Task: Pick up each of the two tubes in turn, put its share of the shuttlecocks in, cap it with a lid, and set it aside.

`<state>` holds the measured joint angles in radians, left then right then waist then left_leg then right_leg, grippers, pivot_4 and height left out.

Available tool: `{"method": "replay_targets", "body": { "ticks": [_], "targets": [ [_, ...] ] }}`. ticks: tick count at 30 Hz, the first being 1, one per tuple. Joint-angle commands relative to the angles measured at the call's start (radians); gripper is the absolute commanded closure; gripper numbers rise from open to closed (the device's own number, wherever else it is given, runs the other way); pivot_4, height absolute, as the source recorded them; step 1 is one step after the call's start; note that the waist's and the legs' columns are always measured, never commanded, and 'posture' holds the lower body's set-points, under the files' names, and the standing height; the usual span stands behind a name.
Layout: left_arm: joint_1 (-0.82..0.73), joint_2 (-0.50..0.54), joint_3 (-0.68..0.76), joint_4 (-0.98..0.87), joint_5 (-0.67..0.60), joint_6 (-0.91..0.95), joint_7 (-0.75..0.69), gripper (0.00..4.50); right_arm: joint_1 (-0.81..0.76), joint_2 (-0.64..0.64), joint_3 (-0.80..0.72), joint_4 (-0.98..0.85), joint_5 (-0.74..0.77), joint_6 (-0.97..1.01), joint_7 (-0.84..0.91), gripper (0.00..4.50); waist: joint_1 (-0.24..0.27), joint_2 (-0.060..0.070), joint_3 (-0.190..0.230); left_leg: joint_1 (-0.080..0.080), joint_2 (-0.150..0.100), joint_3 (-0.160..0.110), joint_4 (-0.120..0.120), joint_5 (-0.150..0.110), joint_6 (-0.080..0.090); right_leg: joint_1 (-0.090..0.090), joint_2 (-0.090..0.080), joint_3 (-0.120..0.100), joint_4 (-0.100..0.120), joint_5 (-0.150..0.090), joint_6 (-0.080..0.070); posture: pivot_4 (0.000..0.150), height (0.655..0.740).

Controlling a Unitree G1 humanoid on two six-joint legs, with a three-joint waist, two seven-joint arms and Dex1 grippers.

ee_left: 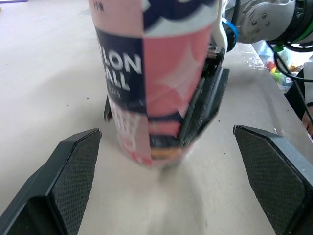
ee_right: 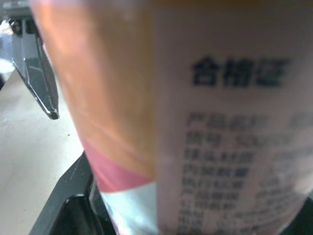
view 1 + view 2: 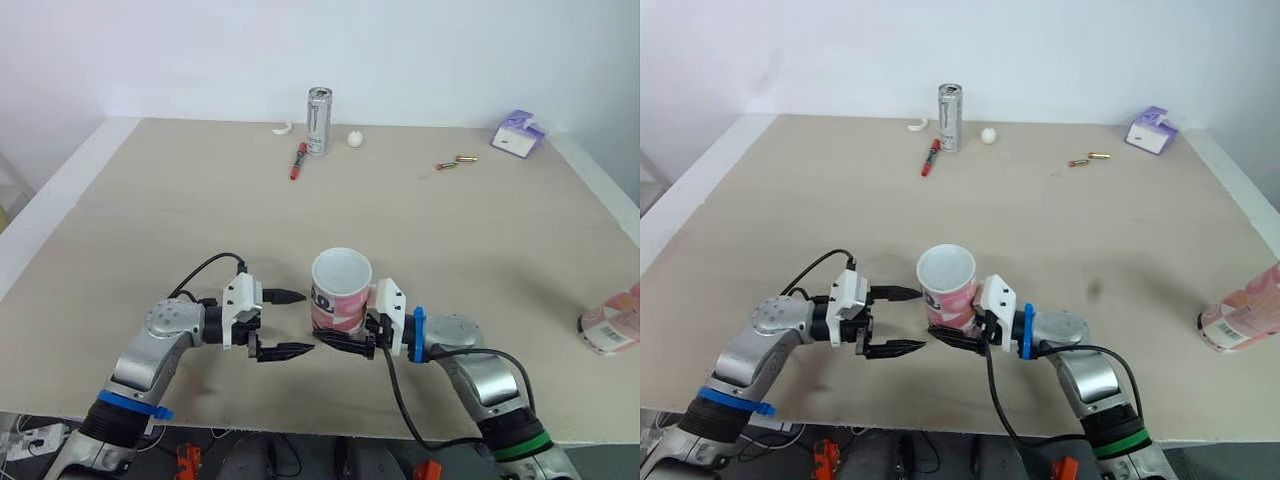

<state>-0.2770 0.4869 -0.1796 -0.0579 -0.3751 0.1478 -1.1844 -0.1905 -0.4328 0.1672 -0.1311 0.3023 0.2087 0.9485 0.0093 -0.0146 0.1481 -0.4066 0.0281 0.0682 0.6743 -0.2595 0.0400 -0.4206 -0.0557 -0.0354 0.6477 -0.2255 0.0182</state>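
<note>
Your right fingers [image 3: 340,343] clamp the tube [image 3: 340,300] low, left fingers [image 3: 285,351] stand apart; lifting, you may tip it.

Table [image 3: 420,225] middle: left bare between tube [image 3: 340,297] and can [image 3: 318,121]. Tube's sides: flanked by spread left gripper [image 3: 307,322], clasped by right gripper [image 3: 335,322].

Odds and ends lay along the far side of the tan table [image 3: 150,220]
A silver can [image 3: 319,121] stood upright at far centre, with a red marker [image 3: 298,160] lying just left and nearer, a white curved piece [image 3: 283,128] to its left, a white ball [image 3: 354,139] to its right, two small brass-coloured cylinders [image 3: 456,161] further right, and a purple box [image 3: 517,134] near the far right corner
</note>
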Motion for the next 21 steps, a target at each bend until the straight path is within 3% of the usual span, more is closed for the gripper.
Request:
{"method": "replay_targets", "body": {
  "ticks": [1,12,21],
  "targets": [
    [-0.020,-0.011,0.006,-0.014,-0.006,-0.018,0.005,0.00,0.052,0.009,-0.183,-0.124,0.099,0.075,-0.146,1.40,0.000,0.000,0.000,0.000,0.000,0.000,0.000,0.000,0.000,0.000,0.000,0.000,0.000,0.000,0.000,0.150,0.7400],
    [-0.058,-0.038,-0.015,-0.013,-0.014,-0.003,-0.015,0.00,0.168,0.079,-0.659,-0.029,0.089,0.084,-0.657,1.40,-0.001,0.000,0.000,0.001,0.000,0.002,0.000,0.000,0.000,0.000,0.000,0.002,0.000,0.000,0.001,0.150,0.7400],
    [-0.065,-0.044,-0.020,-0.011,-0.010,0.000,-0.024,0.00,0.130,0.093,-0.719,0.060,0.090,0.083,-0.783,1.40,-0.006,0.001,0.000,0.004,0.002,0.008,-0.002,0.001,0.000,-0.001,0.004,0.009,0.001,0.000,0.002,0.150,0.7400]
  ]
}}
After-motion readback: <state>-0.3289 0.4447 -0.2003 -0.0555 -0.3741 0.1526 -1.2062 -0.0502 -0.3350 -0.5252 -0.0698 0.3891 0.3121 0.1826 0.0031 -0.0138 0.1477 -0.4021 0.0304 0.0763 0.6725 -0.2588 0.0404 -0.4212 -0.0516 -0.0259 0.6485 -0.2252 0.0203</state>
